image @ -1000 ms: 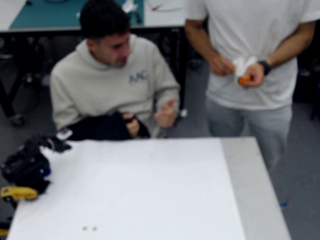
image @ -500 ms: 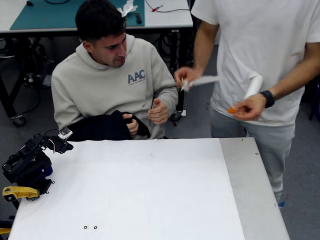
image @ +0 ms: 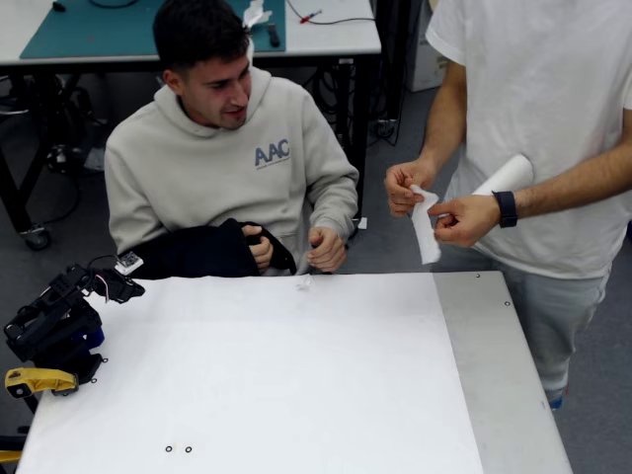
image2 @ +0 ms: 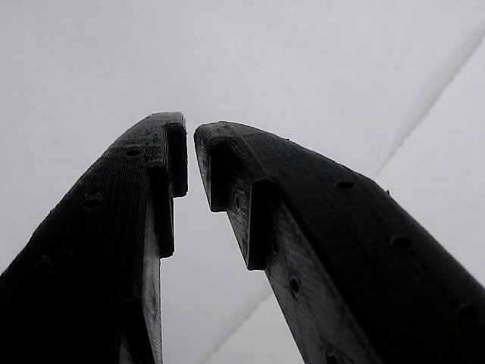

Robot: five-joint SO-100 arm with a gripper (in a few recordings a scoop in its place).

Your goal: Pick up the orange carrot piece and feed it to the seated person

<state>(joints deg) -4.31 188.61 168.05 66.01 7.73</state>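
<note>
White table (image: 296, 395) takes the lower frame of the fixed view, with a bare grey strip down its right side. The seated person (image: 227, 168) is at its far edge, upper left, both fists at the table edge. A standing person (image: 553, 128) at upper right holds a strip of white paper (image: 425, 229) in both hands. Our black arm (image: 54, 324) sits folded at the left table edge. In the wrist view the gripper (image2: 189, 155) is barely parted, a slit between the tips, nothing in it. A small white scrap (image: 304, 283) lies just before the seated person. We cannot tell where the orange carrot piece is, so its bearing and long axis are unknown. Our guess: the feed target lies up and right of the arm.
</note>
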